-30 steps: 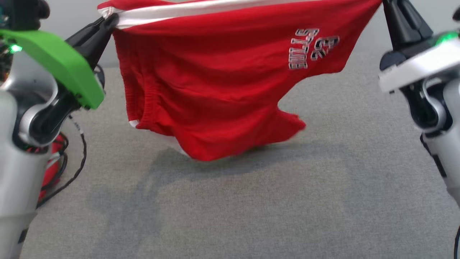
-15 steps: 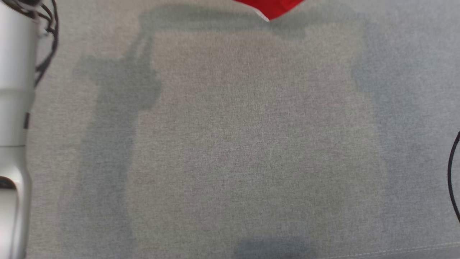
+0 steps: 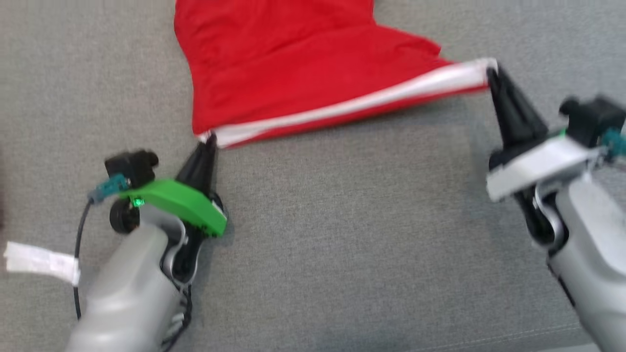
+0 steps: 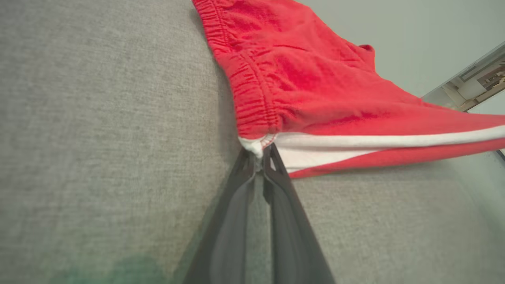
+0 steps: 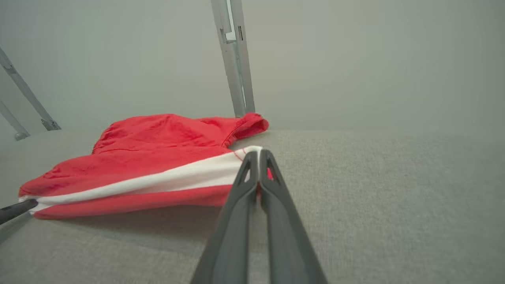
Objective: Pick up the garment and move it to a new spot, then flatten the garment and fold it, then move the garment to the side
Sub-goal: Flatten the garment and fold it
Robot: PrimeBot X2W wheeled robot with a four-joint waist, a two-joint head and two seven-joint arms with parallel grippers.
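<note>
Shorts (image 3: 293, 73) lie far-centre on the grey surface (image 3: 342, 244), striped near edge stretched between the grippers. Left gripper (image 3: 209, 141) is pinched tight on the near-left corner, right gripper (image 3: 490, 74) on the right corner. Advice: lower both corners evenly under tension, so the edge lands flat.

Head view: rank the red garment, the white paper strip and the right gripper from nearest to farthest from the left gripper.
1. Red garment: its white-striped corner is pinched by the fingers of the left gripper.
2. White paper strip: on the grey surface, lower left.
3. Right gripper: far right, holding the stripe's other end.
</note>
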